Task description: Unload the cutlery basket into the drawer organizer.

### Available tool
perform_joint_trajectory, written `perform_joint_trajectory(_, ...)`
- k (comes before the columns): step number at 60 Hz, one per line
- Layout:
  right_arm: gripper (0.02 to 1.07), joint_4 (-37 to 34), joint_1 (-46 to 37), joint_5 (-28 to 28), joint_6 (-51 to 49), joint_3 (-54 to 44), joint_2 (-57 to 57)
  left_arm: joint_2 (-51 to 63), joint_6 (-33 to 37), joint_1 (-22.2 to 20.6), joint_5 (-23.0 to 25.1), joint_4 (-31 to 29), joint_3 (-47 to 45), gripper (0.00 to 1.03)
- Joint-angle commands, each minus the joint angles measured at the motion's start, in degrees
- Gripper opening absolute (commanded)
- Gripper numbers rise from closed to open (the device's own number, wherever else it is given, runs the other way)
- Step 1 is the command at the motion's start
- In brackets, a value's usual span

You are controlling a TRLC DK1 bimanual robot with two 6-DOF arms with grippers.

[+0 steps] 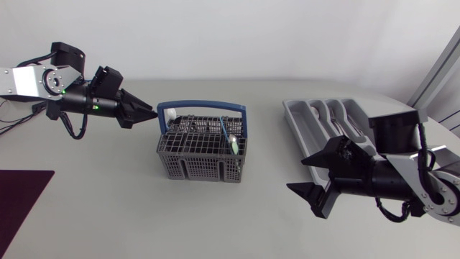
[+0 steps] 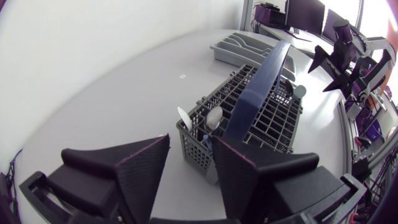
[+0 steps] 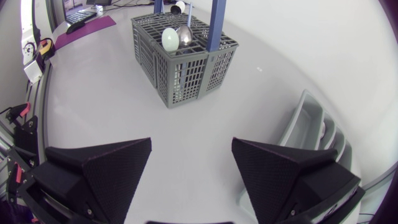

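Left gripper (image 1: 153, 112) gapes empty at the cutlery basket's (image 1: 194, 167) ten o'clock, right gripper (image 1: 298, 173) empty too; spoons (image 1: 233, 143) remain, drawer organizer (image 1: 293, 115) partly filled.

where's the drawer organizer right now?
Head view, table's right side: the drawer organizer lies right of the cutlery basket, its near end covered by the right claw.

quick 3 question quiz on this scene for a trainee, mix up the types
1. True or false: the basket lies tipped on its side.
2. Which is nearer the basket? A: left gripper. B: right gripper.
3. Fill in: the organizer lies by my ____ arm.

Key: 1 false; 2 A; 3 right.
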Motion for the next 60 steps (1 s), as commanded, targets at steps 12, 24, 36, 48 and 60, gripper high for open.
perform_joint_trajectory(12,0.95,1.4,-0.7,-0.6,-0.9,-1.7,1.3,1.8,1.0,-0.4,3.2,0.2,2.4,0.27)
perform_joint_trajectory(24,0.95,2.4,-0.7,-0.6,-0.9,-2.6,1.6,2.2,1.4,-0.5,5.0,-0.4,2.2,0.23)
perform_joint_trajectory(36,0.95,3.2,-0.7,-0.6,-0.9,-3.0,2.1,2.1,1.4,-0.3,5.4,-1.7,2.7,0.19)
perform_joint_trajectory(48,0.95,3.3,-0.7,-0.7,-0.9,-3.4,1.9,3.5,1.9,-0.3,5.4,-5.7,4.8,0.13)
perform_joint_trajectory(60,0.95,3.3,-0.7,-0.8,-0.9,-3.7,1.3,4.2,3.3,-0.5,5.4,-9.7,6.6,0.11)
